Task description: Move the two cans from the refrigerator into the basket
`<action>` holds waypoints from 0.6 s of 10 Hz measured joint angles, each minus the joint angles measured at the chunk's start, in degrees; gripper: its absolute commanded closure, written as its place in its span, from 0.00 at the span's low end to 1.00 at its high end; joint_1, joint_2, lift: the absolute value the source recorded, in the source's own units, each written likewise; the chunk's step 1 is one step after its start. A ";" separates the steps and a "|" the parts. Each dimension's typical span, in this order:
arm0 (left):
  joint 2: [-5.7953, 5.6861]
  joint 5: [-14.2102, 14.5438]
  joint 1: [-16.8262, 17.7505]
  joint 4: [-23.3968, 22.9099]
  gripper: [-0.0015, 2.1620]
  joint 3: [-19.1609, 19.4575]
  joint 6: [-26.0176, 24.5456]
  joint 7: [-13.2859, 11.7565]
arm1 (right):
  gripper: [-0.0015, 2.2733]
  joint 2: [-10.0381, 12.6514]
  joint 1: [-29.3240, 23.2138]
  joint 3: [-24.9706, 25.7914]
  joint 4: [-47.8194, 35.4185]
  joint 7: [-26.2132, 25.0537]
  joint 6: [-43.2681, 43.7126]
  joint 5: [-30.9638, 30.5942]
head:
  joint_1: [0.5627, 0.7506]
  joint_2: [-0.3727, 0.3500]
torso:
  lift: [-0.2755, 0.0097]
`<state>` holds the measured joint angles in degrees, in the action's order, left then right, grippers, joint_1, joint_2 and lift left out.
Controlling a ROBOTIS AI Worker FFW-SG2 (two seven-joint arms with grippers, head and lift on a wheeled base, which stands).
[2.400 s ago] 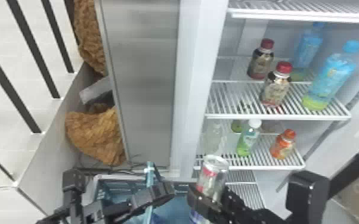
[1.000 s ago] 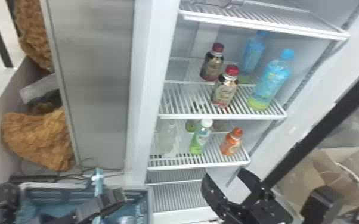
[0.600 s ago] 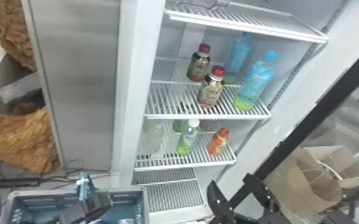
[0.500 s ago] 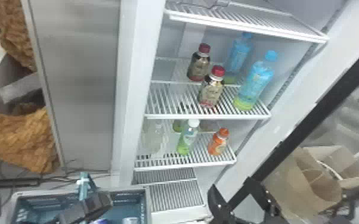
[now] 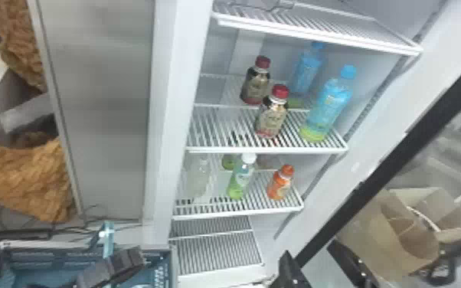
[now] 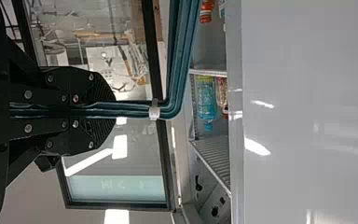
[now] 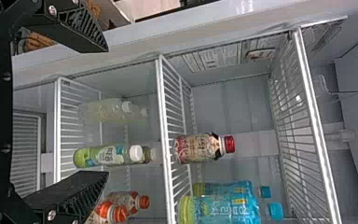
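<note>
The robot's left jaws are clamped on the teal handle of a basket, while the right jaws stand wide apart with nothing between them, near the open refrigerator's lower front. The basket sits just beside the refrigerator, on the robot's left, its far rim running across from left to right. Its handle stands up and bends near the grip. Low inside, a pale curved shape appears to be a can; which way its long axis points cannot be told. The left jaws and the handle cross above the basket, covering part of the inside.

On the refrigerator's middle shelf stand two red-capped bottles and two blue bottles. Below, a pale bottle, a green bottle and an orange bottle stand upright in a loose row. A brown paper bag shows beyond the black door edge, on the robot's right.
</note>
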<state>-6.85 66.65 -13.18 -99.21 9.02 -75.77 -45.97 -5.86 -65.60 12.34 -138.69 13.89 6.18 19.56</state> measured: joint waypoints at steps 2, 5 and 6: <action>-0.01 -0.04 0.13 0.00 0.55 -0.04 -0.02 0.00 | 0.05 0.31 -0.06 0.33 -0.03 0.00 0.14 -0.40 | 0.70 0.03 | 0.86; -0.01 -0.04 0.38 0.00 0.55 0.01 -0.02 0.00 | 0.05 0.32 0.29 0.34 -0.01 0.00 0.14 -0.49 | 0.70 0.03 | 0.86; -0.01 -0.04 0.39 0.00 0.55 0.10 -0.02 0.00 | 0.05 0.32 0.53 0.34 0.19 0.05 0.13 -0.50 | 0.70 0.03 | 0.86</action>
<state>-6.85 66.61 -12.79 -99.21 9.12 -75.79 -45.97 -5.54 -65.07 12.68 -138.50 13.94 6.32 19.06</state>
